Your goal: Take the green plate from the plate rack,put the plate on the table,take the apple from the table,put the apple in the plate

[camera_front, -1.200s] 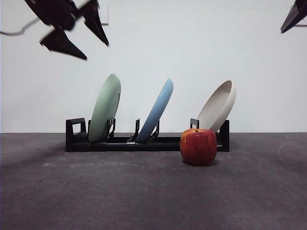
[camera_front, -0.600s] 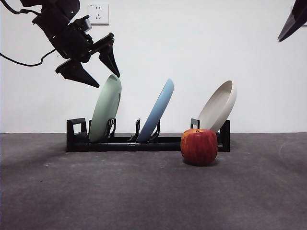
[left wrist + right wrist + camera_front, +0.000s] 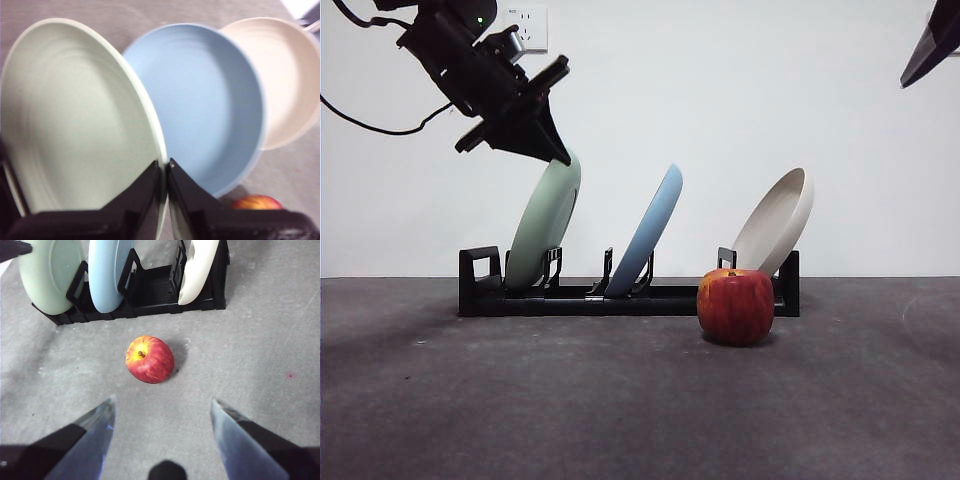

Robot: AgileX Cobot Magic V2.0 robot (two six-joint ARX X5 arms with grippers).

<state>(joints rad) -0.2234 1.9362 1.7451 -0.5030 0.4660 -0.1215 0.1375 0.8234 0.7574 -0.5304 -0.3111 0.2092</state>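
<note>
The left gripper (image 3: 552,150) is clamped on the top rim of the green plate (image 3: 542,228), which stands in the plate rack (image 3: 620,298). The right gripper (image 3: 162,412) hangs with jaws apart above the worktop, well to the right of the apple.

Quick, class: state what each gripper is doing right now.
Left gripper: shut on the green plate rim.
Right gripper: open, holding nothing.

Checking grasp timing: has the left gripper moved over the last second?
Yes. The left gripper has come down and rightward from above the plate rack's end post onto the green plate's top rim.
</note>
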